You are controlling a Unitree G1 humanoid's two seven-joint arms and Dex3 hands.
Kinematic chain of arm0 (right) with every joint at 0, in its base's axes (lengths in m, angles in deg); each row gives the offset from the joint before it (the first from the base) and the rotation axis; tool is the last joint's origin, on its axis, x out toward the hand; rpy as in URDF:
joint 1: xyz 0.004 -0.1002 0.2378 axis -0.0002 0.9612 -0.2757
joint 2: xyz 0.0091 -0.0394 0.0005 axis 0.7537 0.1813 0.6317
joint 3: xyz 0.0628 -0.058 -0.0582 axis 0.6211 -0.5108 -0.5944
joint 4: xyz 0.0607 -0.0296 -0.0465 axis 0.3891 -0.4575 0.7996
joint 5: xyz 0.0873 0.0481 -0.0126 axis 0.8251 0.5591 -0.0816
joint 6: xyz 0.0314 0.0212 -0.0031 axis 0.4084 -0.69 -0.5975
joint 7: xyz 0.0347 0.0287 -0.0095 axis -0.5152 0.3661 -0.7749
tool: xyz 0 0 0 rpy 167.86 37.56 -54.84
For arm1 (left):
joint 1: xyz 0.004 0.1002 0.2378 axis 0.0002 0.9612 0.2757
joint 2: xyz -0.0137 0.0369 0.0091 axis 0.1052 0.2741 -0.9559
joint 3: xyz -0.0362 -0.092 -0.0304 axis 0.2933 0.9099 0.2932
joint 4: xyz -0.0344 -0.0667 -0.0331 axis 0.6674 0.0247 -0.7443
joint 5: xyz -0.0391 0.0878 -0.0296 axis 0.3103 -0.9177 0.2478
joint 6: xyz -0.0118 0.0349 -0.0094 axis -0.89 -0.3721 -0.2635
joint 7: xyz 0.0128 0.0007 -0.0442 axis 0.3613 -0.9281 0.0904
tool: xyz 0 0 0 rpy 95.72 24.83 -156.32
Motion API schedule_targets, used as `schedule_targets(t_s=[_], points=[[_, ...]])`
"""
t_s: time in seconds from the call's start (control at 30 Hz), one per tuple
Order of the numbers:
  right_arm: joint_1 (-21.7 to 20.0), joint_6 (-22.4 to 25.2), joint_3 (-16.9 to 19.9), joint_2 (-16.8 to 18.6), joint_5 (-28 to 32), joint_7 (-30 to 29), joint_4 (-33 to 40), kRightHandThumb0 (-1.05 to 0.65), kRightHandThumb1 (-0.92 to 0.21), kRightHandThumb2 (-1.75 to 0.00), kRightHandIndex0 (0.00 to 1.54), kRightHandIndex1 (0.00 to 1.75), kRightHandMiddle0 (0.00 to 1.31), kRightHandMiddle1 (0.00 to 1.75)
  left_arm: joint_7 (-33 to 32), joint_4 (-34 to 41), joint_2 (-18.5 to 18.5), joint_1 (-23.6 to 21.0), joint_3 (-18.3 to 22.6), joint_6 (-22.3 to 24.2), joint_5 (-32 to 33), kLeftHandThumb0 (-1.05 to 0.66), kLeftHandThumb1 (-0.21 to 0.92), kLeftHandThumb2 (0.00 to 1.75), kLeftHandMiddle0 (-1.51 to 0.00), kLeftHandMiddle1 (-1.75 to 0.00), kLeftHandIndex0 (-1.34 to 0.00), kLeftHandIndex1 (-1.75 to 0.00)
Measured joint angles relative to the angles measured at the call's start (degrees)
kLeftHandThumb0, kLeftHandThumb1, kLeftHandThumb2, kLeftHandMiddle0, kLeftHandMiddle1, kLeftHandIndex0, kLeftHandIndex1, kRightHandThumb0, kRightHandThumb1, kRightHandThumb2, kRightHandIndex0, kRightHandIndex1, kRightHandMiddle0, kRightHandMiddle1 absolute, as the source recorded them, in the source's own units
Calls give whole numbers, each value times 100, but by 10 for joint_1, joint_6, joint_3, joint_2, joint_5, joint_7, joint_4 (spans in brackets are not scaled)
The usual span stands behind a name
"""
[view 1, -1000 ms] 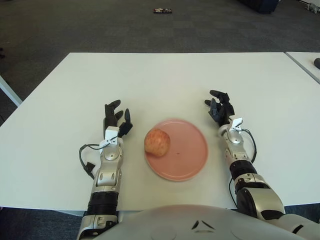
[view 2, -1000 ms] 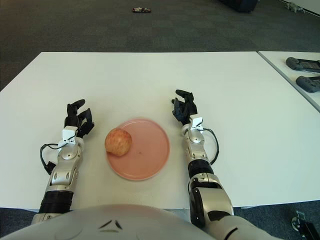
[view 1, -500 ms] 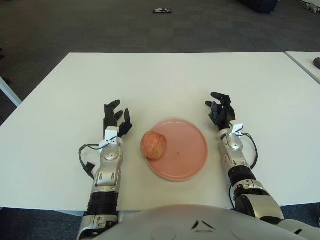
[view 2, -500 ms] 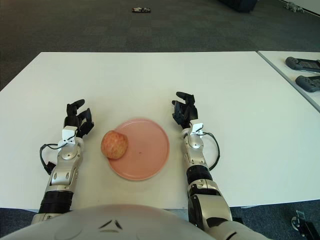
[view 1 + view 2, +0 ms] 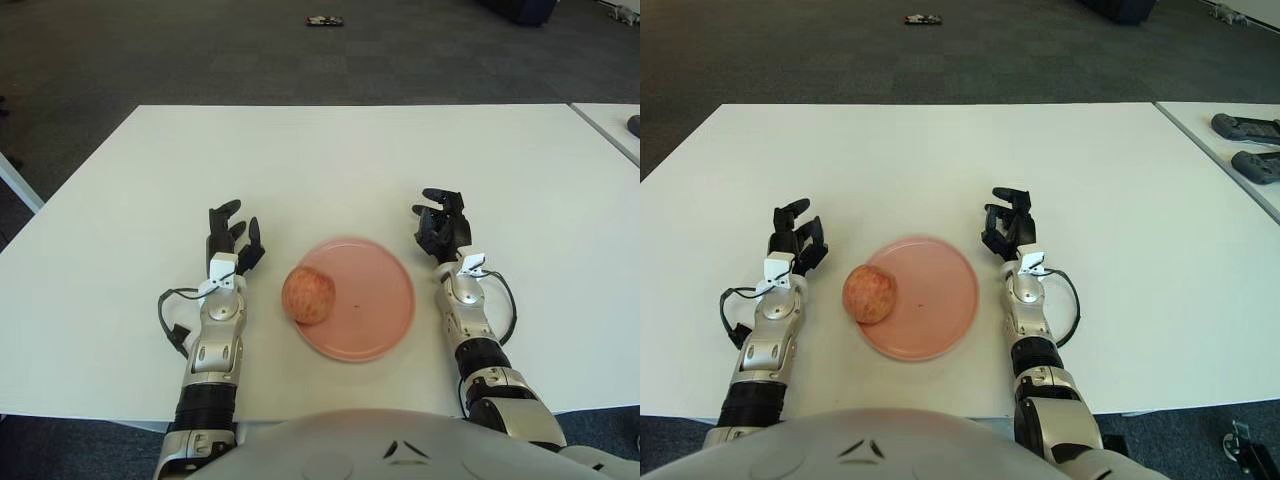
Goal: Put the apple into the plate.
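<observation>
Your left hand (image 5: 229, 236) shows just left of the plate (image 5: 375, 315), fingers spread and holding nothing. Your right hand (image 5: 440, 225) shows just right of the plate's far edge, fingers loosely curled, also empty. Neither hand touches the apple (image 5: 308, 295). The apple sits at the plate's left rim, partly over the edge, and nothing else lies in the pink plate. The plate stands on the white surface (image 5: 330, 160) between your two hands.

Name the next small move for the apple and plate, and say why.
Probably nudge the apple rightward with the left hand: it sits on the left rim of the pink plate, overhanging the edge. Both hands, including the right hand, are open and hold nothing.
</observation>
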Motion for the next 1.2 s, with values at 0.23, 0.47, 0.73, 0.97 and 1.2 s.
schedule_targets(t_s=[0.23, 0.47, 0.73, 0.97, 1.2], points=[[9, 16, -6, 1, -9, -13, 18, -36, -79, -76, 38, 123, 13, 160, 0, 0, 0, 0, 0, 0, 0, -77, 92, 73, -26, -60, 0, -96], [17, 28, -9, 2, -10, -15, 36, -35, -91, -53, 38, 124, 18, 174, 0, 0, -1, -1, 0, 1, 0, -77, 92, 74, -27, -60, 0, -97], [19, 34, -11, 2, -11, -16, 45, -35, -92, -52, 38, 124, 19, 175, -2, -1, -2, -2, 0, 1, 0, -76, 92, 74, -26, -60, 0, -96], [21, 47, -11, 2, -11, -19, 54, -35, -92, -52, 37, 124, 19, 175, -2, -2, -2, -4, 0, 3, 0, -75, 92, 74, -27, -59, 0, -95], [24, 63, -14, 3, -12, -23, 68, -35, -92, -52, 37, 124, 19, 175, -2, -2, -2, -5, 0, 4, 0, -77, 92, 76, -25, -58, 0, -92]])
